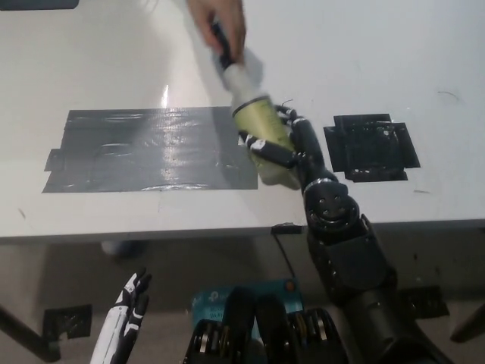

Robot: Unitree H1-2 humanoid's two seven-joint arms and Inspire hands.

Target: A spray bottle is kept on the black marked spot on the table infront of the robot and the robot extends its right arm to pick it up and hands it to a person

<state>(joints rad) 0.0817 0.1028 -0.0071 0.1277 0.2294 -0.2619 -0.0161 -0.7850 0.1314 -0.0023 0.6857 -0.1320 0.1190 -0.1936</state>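
Observation:
My black right hand is shut on the spray bottle, a pale bottle with a yellow-green label and a black nozzle. The bottle is tilted, its nozzle pointing up and left over the white table. A person's hand reaches in from the top edge and closes on the nozzle end. The black marked spot lies bare to the right of my hand. My white left hand hangs low at the lower left, below the table edge, its fingers in clear sight.
A wide patch of grey tape covers the table left of the bottle. The table's front edge runs across the middle of the view, with floor below it.

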